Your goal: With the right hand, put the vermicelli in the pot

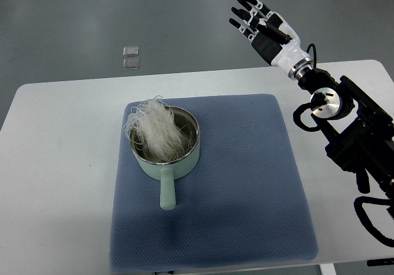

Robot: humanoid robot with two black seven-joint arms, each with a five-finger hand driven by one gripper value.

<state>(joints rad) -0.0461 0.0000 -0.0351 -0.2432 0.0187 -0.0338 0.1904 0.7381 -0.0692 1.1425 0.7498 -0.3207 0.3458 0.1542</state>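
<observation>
Vermicelli [154, 129] is sitting in the pale green pot [165, 149], left of frame centre, with loose strands spilling over the pot's upper-left rim. The pot is resting on a blue mat [246, 183] covering the white tabletop [55, 164], its handle pointing toward the lower edge. The right robot hand [255, 16] is hovering in the upper right of the frame, beyond the tabletop's far edge, fingers extended and grasping nothing. Two small clear squares [130, 57] are lying on the floor, upper left.
</observation>
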